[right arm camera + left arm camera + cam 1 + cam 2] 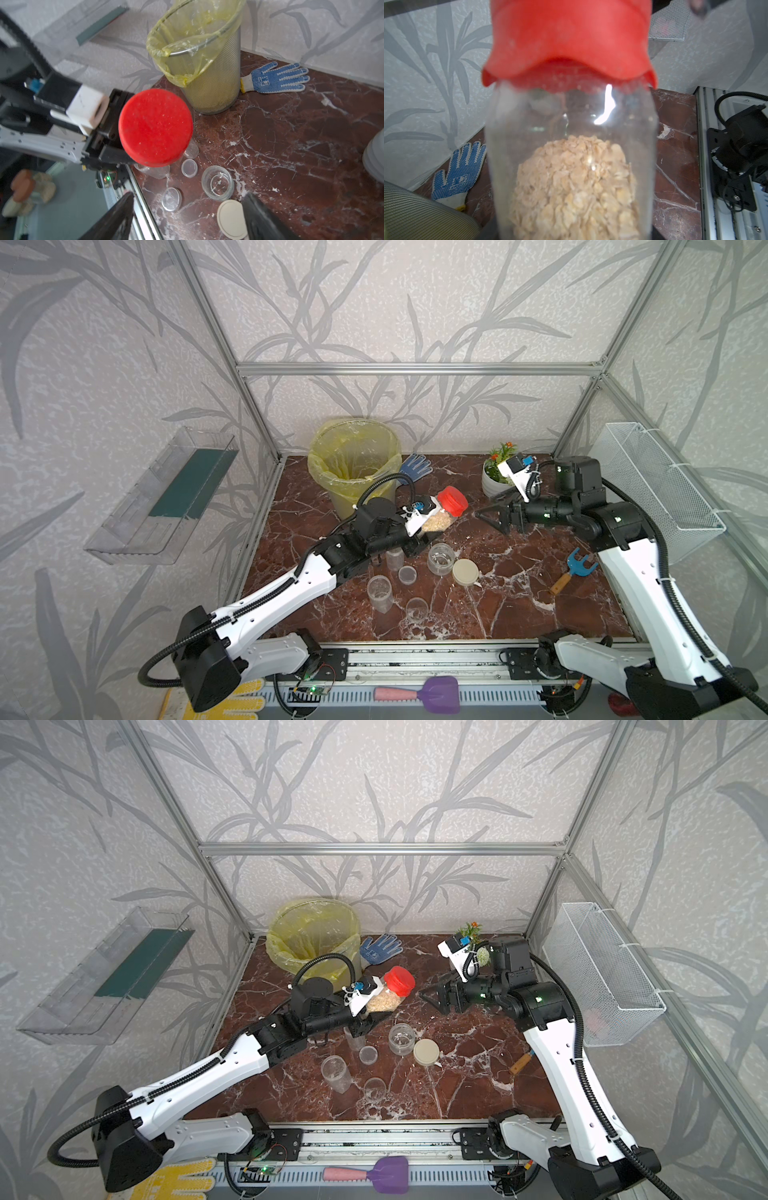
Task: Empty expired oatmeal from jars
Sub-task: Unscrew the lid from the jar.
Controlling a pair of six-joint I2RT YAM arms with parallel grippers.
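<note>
A dark red marble table [498, 614] stands between walls with grey leaf wallpaper. At its back stands a bin [353, 456] with a yellow bag. The left arm stretches from the front rail toward the bin. The left gripper [426, 533] is clamped on the bottom part of the red-capped jar [446, 510], which is held in the air just in front of the bin. The jar is tilted, with its cap higher and pointing away from the bin, toward the right arm. The oatmeal [575, 187] fills its lower part. The right arm is bent at the elbow and its forearm lies about level. The right gripper [188, 195] faces the cap with jaws wide apart, holding nothing and not touching it. The open jars [440, 558] stand farther in front of the bin, and a beige lid [466, 571] lies just beside the wide one.
</note>
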